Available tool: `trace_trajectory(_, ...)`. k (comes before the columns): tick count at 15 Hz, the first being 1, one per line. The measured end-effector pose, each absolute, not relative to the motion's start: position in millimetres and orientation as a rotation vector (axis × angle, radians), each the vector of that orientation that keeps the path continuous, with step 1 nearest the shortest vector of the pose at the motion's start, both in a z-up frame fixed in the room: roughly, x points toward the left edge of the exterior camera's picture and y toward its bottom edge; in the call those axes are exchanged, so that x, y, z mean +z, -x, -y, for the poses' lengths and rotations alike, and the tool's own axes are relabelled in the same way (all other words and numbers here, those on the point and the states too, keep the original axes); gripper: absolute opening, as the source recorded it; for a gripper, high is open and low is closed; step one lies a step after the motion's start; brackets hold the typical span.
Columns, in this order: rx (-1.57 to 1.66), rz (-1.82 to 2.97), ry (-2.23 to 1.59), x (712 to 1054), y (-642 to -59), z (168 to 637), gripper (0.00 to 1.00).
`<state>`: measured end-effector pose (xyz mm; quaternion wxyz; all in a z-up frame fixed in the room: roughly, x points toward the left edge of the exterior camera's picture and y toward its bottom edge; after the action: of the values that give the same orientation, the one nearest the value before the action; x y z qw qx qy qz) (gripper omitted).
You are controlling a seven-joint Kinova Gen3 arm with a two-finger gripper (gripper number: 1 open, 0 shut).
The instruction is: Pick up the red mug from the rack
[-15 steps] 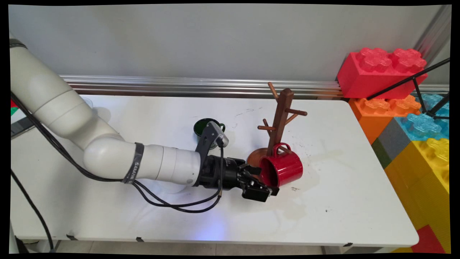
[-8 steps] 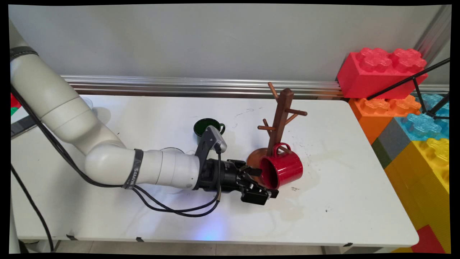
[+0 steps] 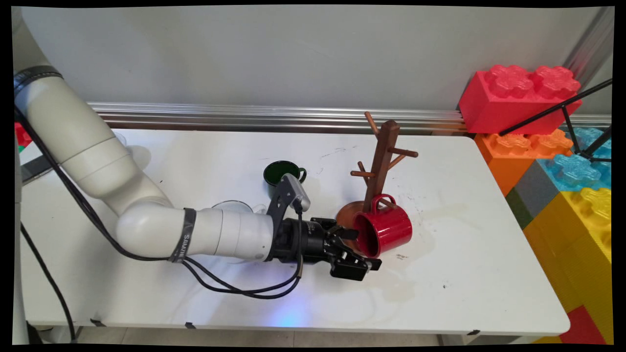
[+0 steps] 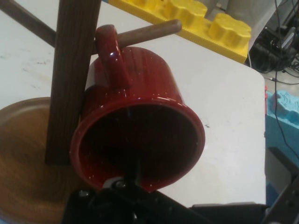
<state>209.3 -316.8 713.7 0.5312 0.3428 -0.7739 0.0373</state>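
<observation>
White table (image 3: 464, 274) meets a grey wall (image 3: 293, 54), toy bricks (image 3: 552, 146) alongside.

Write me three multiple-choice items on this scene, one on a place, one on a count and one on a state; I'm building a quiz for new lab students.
1. Where does the green mug stand?
A. On the floor.
B. On a shelf.
C. On the table, left of the mug tree.

2. How many mugs hang on the mug tree?
A. None.
B. One.
C. Three.

3. How is the red mug placed?
A. Hung by its handle on a peg, tilted.
B. Standing upright.
C. Lying upside down.

Key:
1 C: it stands on the white top, to the left of the tree.
2 B: only the red mug hangs there.
3 A: the hand view shows the peg passing through the handle.
</observation>
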Motion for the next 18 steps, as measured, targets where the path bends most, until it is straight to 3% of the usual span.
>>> trace_trajectory(18, 0.118, 1.811, -0.867, 714, -181, 318, 1.00)
